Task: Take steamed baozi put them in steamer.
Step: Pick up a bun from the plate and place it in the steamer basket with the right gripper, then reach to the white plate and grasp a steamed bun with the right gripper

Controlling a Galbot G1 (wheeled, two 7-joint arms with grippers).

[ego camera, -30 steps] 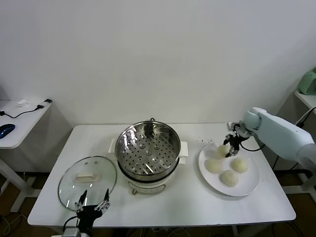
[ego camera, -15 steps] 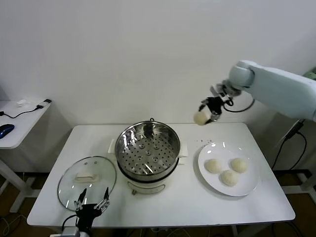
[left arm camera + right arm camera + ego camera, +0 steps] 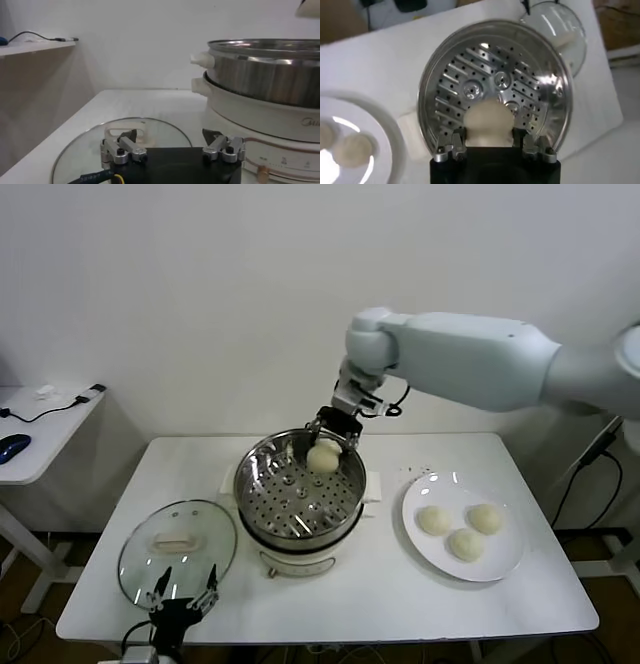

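Now baozi (image 3: 324,456) over steamer (image 3: 300,484) — off plate (image 3: 505,562)

A plain white wall (image 3: 200,294) fills the back of the room. A white table (image 3: 400,594) stands in front of it. To the left is a second white desk (image 3: 45,434), higher in the picture, with a black cable (image 3: 55,409) and a blue mouse (image 3: 12,447) on it. Brown floor (image 3: 20,584) shows under the desks. The light is even and soft.
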